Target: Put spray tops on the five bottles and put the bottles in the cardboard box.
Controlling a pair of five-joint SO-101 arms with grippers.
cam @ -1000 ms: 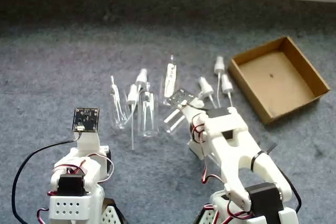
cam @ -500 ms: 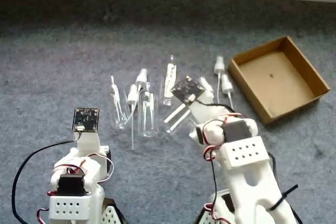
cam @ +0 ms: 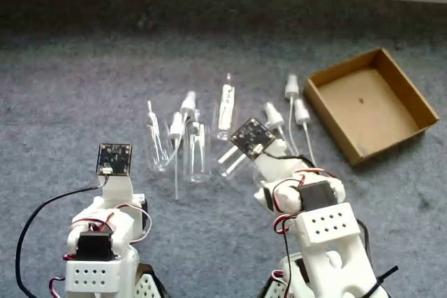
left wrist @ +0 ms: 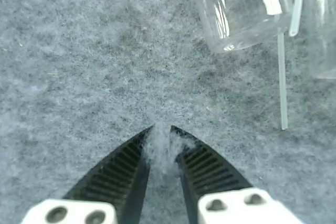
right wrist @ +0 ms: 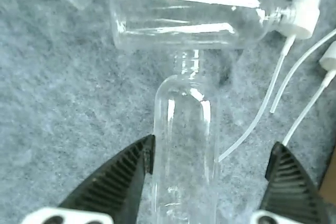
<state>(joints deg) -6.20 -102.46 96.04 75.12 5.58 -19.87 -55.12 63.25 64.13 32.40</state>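
Note:
Several clear bottles lie on the grey carpet: two (cam: 159, 148) (cam: 197, 151) left of centre, one (cam: 225, 106) farther back, and one (cam: 232, 160) at an angle. That angled bottle (right wrist: 186, 129) lies below the fingers of my open right gripper (right wrist: 211, 153), which do not press on it. Another bottle (right wrist: 184, 19) lies crosswise just beyond its neck. Loose white spray tops (cam: 187, 102) (cam: 274, 113) (cam: 291, 87) with thin tubes lie among the bottles. My left gripper (left wrist: 161, 129) is shut over bare carpet, short of a bottle's base (left wrist: 236, 9).
The open cardboard box (cam: 412, 95) sits at the right, beyond the spray tops, with nothing in it. A spray top (right wrist: 303, 15) and its tube lie next to the right gripper's far finger. Both arm bases stand at the near edge.
The right arm lifted its upper part and raised its open gripper a little, straight up above the angled bottle. The left arm stayed still.

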